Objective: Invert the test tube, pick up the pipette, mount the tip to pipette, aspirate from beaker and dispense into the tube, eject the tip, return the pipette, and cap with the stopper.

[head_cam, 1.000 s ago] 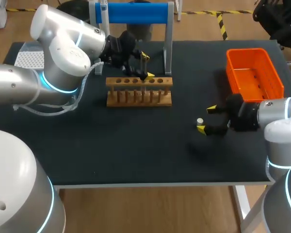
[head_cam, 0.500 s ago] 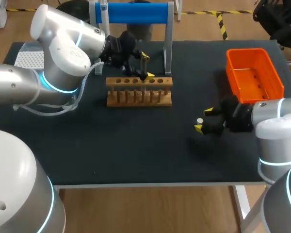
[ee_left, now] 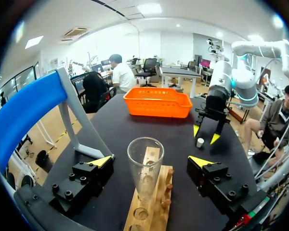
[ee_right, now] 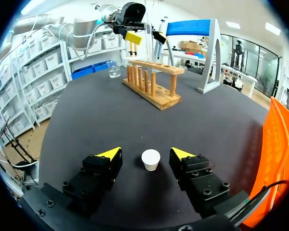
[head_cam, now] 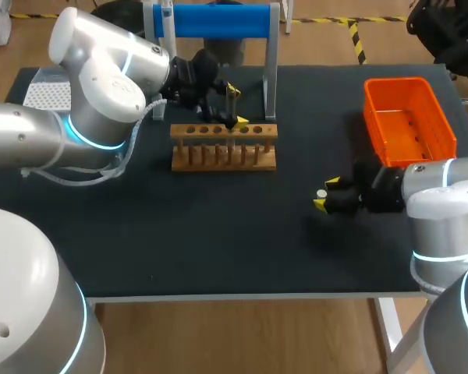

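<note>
Right end effector (ee_right: 147,154) sits low over the tabletop (ee_right: 86,110) with its fingers spread. A small white stopper (ee_right: 151,159) stands upright between them, touched by neither. An orange bin (ee_right: 279,159) lies just beside it. Well ahead stands the wooden rack (ee_right: 151,86), where the left end effector (ee_left: 150,160), also spread, flanks a clear glass tube (ee_left: 145,166) standing open-mouthed in a hole. The stopper looks light, slightly tapered and easy to tip or squeeze out sideways. A level pinch across its sides near mid-height seems best. The tube is likely fragile and slippery.

Tube (ee_left: 144,166) in rack (head_cam: 224,148), stand (head_cam: 210,21) behind, bin (head_cam: 372,117) at R, stopper (ee_right: 151,159) betw. R pincer (head_cam: 327,193) fingers
</note>
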Motion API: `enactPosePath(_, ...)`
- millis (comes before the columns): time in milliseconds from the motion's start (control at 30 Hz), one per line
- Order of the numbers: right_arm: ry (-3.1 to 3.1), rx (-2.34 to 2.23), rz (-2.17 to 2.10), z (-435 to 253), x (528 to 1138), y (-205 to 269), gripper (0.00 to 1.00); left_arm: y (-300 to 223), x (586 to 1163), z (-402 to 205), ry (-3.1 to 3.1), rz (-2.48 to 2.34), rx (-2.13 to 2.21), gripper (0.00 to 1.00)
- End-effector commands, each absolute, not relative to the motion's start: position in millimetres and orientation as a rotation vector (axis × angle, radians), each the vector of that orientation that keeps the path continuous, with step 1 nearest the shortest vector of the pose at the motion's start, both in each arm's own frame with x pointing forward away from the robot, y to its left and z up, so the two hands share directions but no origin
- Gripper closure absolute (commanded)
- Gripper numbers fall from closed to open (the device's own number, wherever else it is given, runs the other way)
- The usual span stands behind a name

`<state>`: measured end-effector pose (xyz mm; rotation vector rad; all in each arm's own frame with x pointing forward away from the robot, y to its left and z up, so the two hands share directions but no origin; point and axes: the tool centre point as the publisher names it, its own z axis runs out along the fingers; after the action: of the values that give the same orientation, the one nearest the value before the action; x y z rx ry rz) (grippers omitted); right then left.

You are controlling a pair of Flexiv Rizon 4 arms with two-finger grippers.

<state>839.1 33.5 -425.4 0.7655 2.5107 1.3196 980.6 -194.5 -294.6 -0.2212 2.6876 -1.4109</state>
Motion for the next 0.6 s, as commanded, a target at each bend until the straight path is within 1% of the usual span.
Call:
enactPosePath(33, 2.504, 0.769, 1.315, -427.1, 839.0, 35.9, 0.4, -194.1, 981.0, -294.3, 2.692, -1.41, -0.219, 0.0)
enactPosePath(100, 2.505, 0.769, 1.315, -427.7, 839.8, 36.4, 0.43, -194.1, 981.0, -294.3, 2.692, -1.41, -0.219, 0.0)
enactPosePath(167, 2.505, 0.768, 1.314, -427.8, 840.2, 36.6, 0.5, -194.1, 981.0, -294.3, 2.692, -1.41, -0.219, 0.0)
enactPosePath(200, 2.505, 0.768, 1.314, -427.9, 840.4, 36.8, 0.51, -194.1, 981.0, -294.3, 2.692, -1.41, -0.219, 0.0)
enactPosePath(600, 2.506, 0.76, 1.309, -428.5, 843.1, 40.9, 0.52, -194.1, 981.0, -294.3, 2.692, -1.41, -0.219, 0.0)
